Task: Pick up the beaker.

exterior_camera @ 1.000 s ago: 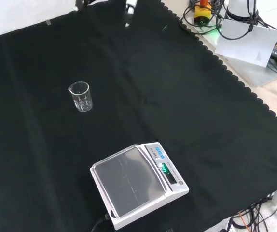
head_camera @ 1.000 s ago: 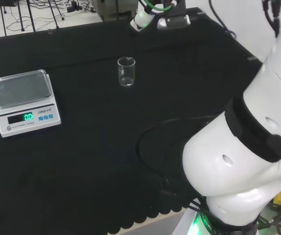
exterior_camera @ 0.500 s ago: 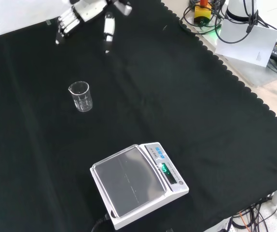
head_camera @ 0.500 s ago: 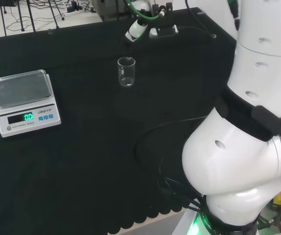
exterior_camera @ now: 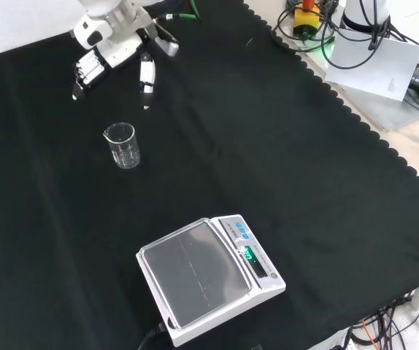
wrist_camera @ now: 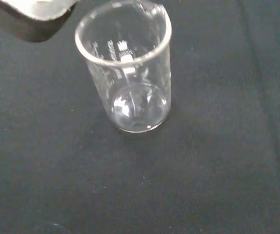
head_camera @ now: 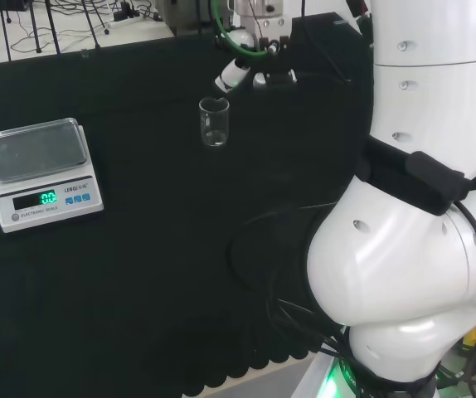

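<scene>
A small clear glass beaker (exterior_camera: pixel 123 146) stands upright and empty on the black cloth, seen too in the head view (head_camera: pixel 214 122) and close up in the wrist view (wrist_camera: pixel 128 68). The black and white hand (exterior_camera: pixel 114 55) hovers just beyond the beaker in the front view, fingers straight and spread, pointing down toward it without touching. In the head view the hand (head_camera: pixel 242 73) sits just right of and behind the beaker. A blurred part of the hand (wrist_camera: pixel 37 9) shows at the wrist view's edge.
A white electronic scale (exterior_camera: pixel 208 275) with a lit green display stands near the front of the cloth, at the left in the head view (head_camera: pixel 43 170). Cables and gear (exterior_camera: pixel 355 36) lie past the cloth's scalloped edge. The arm's white links (head_camera: pixel 420 207) stand at the head view's right.
The hand has come down and nearer to the beaker, from the far edge of the cloth to just beside it. The beaker and scale have not moved.
</scene>
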{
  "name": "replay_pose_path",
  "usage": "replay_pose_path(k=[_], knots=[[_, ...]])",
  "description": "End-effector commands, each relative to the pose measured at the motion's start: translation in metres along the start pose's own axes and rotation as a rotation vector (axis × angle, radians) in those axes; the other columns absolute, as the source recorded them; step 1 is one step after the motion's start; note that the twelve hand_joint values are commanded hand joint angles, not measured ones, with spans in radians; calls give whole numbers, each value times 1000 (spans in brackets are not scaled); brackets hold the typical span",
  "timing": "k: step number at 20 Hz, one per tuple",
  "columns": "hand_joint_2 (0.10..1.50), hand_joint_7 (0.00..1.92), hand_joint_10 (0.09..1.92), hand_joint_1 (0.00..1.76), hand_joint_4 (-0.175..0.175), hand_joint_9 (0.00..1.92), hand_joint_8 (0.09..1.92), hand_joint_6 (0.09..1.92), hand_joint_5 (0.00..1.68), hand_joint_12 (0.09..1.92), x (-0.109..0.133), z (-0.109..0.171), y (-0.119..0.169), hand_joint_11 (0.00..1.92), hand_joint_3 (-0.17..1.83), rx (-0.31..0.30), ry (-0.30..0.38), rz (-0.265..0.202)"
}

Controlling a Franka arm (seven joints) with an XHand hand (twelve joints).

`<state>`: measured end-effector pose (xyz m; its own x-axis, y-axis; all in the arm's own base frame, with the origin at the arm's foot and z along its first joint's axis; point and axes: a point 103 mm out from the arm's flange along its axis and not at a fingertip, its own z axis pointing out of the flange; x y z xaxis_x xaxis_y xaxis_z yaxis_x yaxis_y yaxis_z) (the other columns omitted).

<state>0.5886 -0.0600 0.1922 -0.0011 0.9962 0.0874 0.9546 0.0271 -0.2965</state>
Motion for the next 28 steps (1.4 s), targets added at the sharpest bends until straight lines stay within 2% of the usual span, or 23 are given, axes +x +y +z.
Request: replay_pose_path(k=[1, 17, 28], knots=[[726, 0, 879, 702, 44, 36, 511, 87, 1, 1074, -4, 22, 12, 0, 224, 10, 39, -4], [723, 0, 877, 689, 49, 25, 490, 87, 0, 1053, 23, 58, 41, 0, 223, 92, 38, -44], [724, 0, 878, 690, 49, 25, 501, 87, 0, 1046, 29, 80, 58, 0, 222, 132, 11, -41]])
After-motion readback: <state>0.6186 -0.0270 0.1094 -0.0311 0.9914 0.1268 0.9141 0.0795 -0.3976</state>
